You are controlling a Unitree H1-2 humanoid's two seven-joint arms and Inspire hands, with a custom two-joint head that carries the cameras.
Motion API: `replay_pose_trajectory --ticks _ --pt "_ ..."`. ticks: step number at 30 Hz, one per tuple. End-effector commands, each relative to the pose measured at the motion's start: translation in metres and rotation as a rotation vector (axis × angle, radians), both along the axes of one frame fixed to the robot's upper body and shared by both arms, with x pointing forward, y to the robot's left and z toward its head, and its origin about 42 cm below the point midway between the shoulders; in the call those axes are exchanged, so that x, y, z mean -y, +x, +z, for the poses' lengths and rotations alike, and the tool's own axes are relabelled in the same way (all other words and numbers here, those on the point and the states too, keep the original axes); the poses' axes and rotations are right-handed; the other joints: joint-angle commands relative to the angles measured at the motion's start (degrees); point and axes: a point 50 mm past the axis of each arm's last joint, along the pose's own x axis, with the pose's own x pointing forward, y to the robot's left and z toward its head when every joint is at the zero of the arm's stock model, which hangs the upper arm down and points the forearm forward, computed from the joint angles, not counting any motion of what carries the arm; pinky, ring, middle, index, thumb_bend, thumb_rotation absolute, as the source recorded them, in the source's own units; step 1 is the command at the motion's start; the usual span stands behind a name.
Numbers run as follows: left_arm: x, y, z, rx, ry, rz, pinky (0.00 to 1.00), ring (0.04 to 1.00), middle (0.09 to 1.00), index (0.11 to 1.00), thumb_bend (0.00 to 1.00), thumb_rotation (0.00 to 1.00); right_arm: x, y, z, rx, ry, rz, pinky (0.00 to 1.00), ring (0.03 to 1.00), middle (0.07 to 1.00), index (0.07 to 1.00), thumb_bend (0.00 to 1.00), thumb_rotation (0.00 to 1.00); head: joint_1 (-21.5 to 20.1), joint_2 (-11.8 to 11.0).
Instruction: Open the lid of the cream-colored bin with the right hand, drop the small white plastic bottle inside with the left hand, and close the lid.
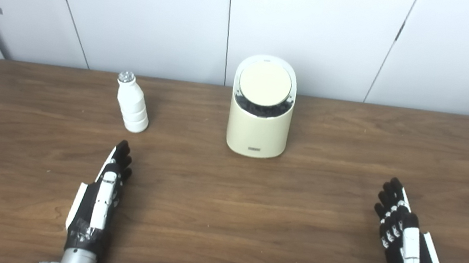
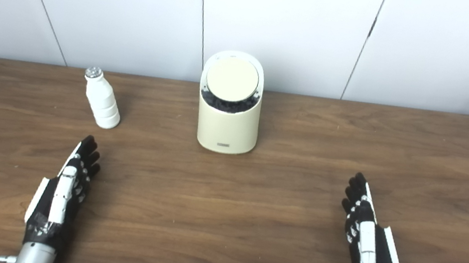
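Standing upright near the far edge of the wooden table (image 1: pixel 352 139), about midway along it: the cream-colored bin (image 1: pixel 258 128), its round lid (image 1: pixel 265 83) tilted toward the near edge and resting down on the bin's mouth, with a dark crescent showing just beneath the lid's lower rim; bearing a small dark label low on its front wall. Standing upright to the left of the bin, apart from it and likewise toward the far edge: the small white plastic bottle (image 1: pixel 132 106), ribbed around its lower body and topped with a silvery cap (image 1: pixel 126 76); touching nothing but the table. Resting over the near part of the table, toward the near left corner: the left hand (image 1: pixel 100 197), fingers (image 1: pixel 121 159) stretched out straight and lying close side by side, pointing toward the far edge, holding nothing; fingertips sitting near the bottle's base but clearly short of it. Resting toward the near right corner: the right hand (image 1: pixel 406 245), likewise flat and extended, fingers (image 1: pixel 392 197) pointing toward the far edge and slightly inward, grasping nothing; lying well apart from the bin. Both hands lying well apart from each other, with bare wood between them and the bin standing beyond that gap. Rising behind the far edge: a white panelled wall (image 1: pixel 313 28) with thin dark seams.
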Motion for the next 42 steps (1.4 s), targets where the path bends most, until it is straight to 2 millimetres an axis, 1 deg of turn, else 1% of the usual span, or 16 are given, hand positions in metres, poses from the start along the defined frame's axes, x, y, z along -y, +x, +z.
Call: replay_pose_trajectory --ticks 1,2,3,7,8,9,11,13,18,27,33,36,37,40,41,42 --pt "0.002 -0.009 -0.009 -0.035 0.0 -0.002 1.0 1.0 1.0 1.0 0.24 1.0 -0.004 -0.016 -0.036 -0.103 0.033 -0.013 1.0 1.0 1.0 0.996 0.55 1.0 0.07 -0.41" --pt "0.002 -0.009 -0.01 -0.035 0.001 -0.003 1.0 1.0 1.0 1.0 0.24 1.0 -0.004 -0.016 -0.036 -0.1 0.035 -0.011 1.0 1.0 1.0 0.997 0.55 1.0 0.09 -0.9" --pt "0.002 -0.009 -0.01 -0.034 0.001 -0.005 1.0 1.0 1.0 1.0 0.23 1.0 -0.004 -0.016 -0.037 -0.096 0.039 -0.01 1.0 1.0 1.0 0.998 0.55 1.0 0.09 -0.9" --pt "0.003 -0.009 -0.013 -0.037 0.004 -0.001 1.0 1.0 1.0 1.0 0.23 1.0 -0.003 -0.015 -0.041 -0.109 0.021 -0.02 1.0 1.0 1.0 0.993 0.54 1.0 0.24 -2.95" --pt "0.003 -0.009 -0.014 -0.037 0.008 0.001 1.0 1.0 1.0 1.0 0.24 1.0 -0.004 -0.015 -0.042 -0.113 0.022 -0.024 1.0 1.0 1.0 0.993 0.54 1.0 0.21 -3.44" --pt "0.003 -0.009 -0.015 -0.037 0.008 0.001 1.0 1.0 1.0 1.0 0.23 1.0 -0.004 -0.016 -0.043 -0.115 0.029 -0.027 1.0 1.0 1.0 0.992 0.53 1.0 0.21 -3.44" --pt "0.003 -0.008 -0.016 -0.041 0.008 0.0 1.0 1.0 1.0 1.0 0.22 1.0 -0.004 -0.015 -0.044 -0.113 0.039 -0.025 1.0 1.0 1.0 0.991 0.51 1.0 0.19 -4.49" --pt "0.004 -0.007 -0.016 -0.044 0.006 0.0 1.0 1.0 1.0 1.0 0.21 1.0 -0.004 -0.015 -0.046 -0.111 0.039 -0.024 1.0 1.0 1.0 0.992 0.5 1.0 0.25 -4.79" --pt "0.005 -0.006 -0.016 -0.043 0.001 0.002 1.0 1.0 1.0 1.0 0.2 1.0 -0.004 -0.014 -0.047 -0.117 0.034 -0.032 1.0 1.0 1.0 0.988 0.52 1.0 0.35 -4.98" --pt "0.008 -0.007 -0.017 -0.037 -0.025 -0.005 1.0 1.0 1.0 1.0 0.18 1.0 -0.002 -0.015 -0.049 -0.118 0.033 -0.038 1.0 1.0 1.0 0.985 0.48 1.0 0.47 -5.03" --pt "0.012 -0.008 -0.019 -0.041 -0.027 -0.002 1.0 1.0 1.0 1.0 0.19 1.0 0.0 -0.016 -0.05 -0.124 0.018 -0.042 0.99 0.984 0.995 0.982 0.47 1.0 0.02 -5.71" --pt "0.013 -0.008 -0.021 -0.038 -0.019 -0.001 1.0 1.0 1.0 1.0 0.18 1.0 0.0 -0.015 -0.047 -0.118 0.014 -0.038 0.98 0.978 0.991 0.978 0.46 0.98 0.29 -6.36" --pt "0.013 -0.008 -0.022 -0.038 -0.017 0.0 1.0 1.0 1.0 1.0 0.2 1.0 0.0 -0.013 -0.045 -0.106 -0.004 -0.033 0.98 0.985 0.993 0.979 0.45 0.98 0.32 -6.49" --pt "0.013 -0.008 -0.023 -0.045 -0.027 0.002 1.0 1.0 1.0 1.0 0.2 1.0 0.0 -0.005 -0.036 -0.082 -0.018 -0.024 1.0 0.996 0.994 0.984 0.42 0.97 0.18 -7.0" --pt "0.012 -0.008 -0.023 -0.048 -0.025 0.003 1.0 1.0 1.0 1.0 0.19 0.99 0.0 -0.002 -0.034 -0.078 -0.013 -0.024 1.0 0.998 0.995 0.987 0.43 0.97 0.04 -7.54" --pt "0.012 -0.008 -0.024 -0.05 -0.023 0.004 1.0 1.0 1.0 1.0 0.19 0.99 -0.001 0.0 -0.032 -0.075 -0.01 -0.024 1.0 1.0 0.996 0.989 0.43 0.97 0.04 -7.54"
